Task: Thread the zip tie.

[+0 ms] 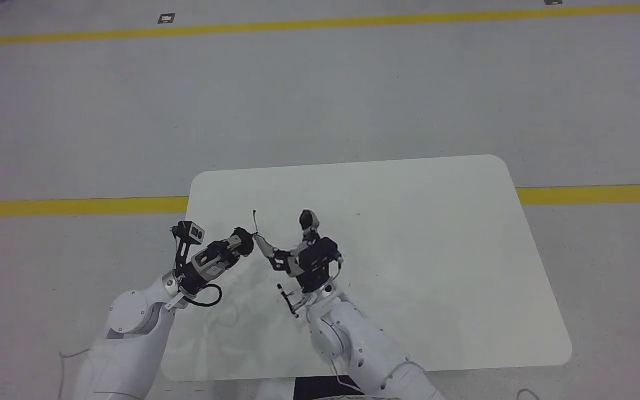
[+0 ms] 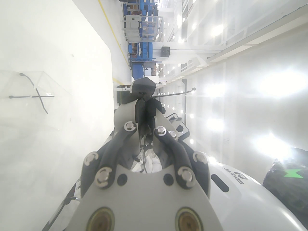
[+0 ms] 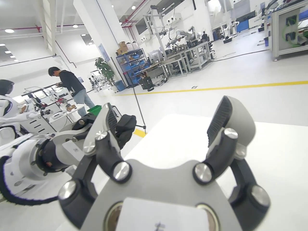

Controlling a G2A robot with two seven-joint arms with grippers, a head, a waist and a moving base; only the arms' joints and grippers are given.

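While the left hand [image 2: 144,92] pinches the zip tie [image 2: 173,94], the right hand [image 3: 168,111] at its 3 o'clock is spread. Clear wrap [image 2: 55,82] on the tabletop [image 1: 430,250] holds spare ties [image 2: 28,96]; both hands are near its 10 o'clock corner.

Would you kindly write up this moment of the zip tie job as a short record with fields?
left gripper: shut on the tie, over the table
tie: straight, sticking out past the left gripper, no loop seen
right gripper: open, holding nothing, close beside the left gripper
spare ties: two, crossed, lying on the table
threading: not yet done
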